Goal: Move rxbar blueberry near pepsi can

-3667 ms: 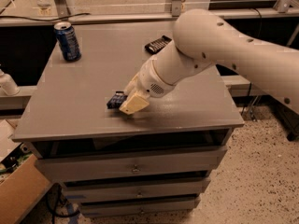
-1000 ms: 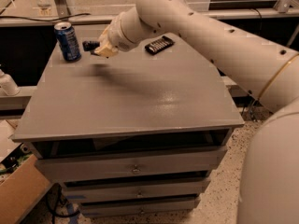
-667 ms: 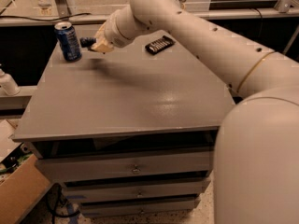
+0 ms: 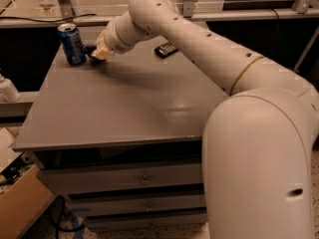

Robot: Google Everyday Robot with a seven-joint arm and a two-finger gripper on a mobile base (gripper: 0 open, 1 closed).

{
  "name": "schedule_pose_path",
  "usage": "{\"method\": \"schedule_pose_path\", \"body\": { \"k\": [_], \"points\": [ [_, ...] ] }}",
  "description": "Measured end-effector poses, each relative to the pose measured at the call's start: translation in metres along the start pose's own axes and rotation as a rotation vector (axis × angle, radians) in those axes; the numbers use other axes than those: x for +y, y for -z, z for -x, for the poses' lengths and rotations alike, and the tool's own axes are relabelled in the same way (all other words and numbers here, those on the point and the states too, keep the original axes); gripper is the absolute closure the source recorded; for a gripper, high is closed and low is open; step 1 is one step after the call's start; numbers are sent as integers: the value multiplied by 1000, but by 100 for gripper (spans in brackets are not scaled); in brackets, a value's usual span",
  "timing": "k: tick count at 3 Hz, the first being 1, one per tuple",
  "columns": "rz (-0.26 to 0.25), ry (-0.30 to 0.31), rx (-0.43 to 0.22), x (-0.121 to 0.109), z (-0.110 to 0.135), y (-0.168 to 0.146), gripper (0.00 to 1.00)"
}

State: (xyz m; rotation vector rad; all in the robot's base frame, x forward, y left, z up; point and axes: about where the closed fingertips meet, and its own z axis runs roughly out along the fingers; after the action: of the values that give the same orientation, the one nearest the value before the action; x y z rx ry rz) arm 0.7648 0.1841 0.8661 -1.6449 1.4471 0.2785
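We find the gripper [image 4: 98, 53] low over the table [image 4: 124, 98] at its far left corner, about eleven o'clock from the table's middle. It is closed on the rxbar [image 4: 90, 49]. Only a short dark end of the bar shows, sticking out of the gripper's tip.

The relation that matters is bar to can [image 4: 71, 45]. The can stands upright at nine o'clock from the gripper, just beside it, and the bar's free end points that way, so we judge its long axis to run roughly nine to three. The bar's end comes very close to the can's side; we cannot tell whether they touch. Nor can we tell whether the bar rests on the table or hangs just above it.

The arm [image 4: 199, 39] comes in from five o'clock, stretches long across the table toward ten o'clock, and bends down at the wrist, so the gripper meets the surface at a slant from the three o'clock side.

The black bar [image 4: 165, 49] lies well apart at three o'clock from the gripper and plays no part here.

In our judgement the bar is already near the can. What remains is to let go without nudging the can, then draw back toward three o'clock.
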Motion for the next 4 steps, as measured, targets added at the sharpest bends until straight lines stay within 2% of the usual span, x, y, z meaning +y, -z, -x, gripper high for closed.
{"method": "schedule_pose_path", "body": {
  "k": [1,2,4],
  "points": [
    [9,0,4,3,-3,-4,100],
    [27,-1,14,11,-10,-8,82],
    [34,4,20,13,-10,-1,35]
  ]
}}
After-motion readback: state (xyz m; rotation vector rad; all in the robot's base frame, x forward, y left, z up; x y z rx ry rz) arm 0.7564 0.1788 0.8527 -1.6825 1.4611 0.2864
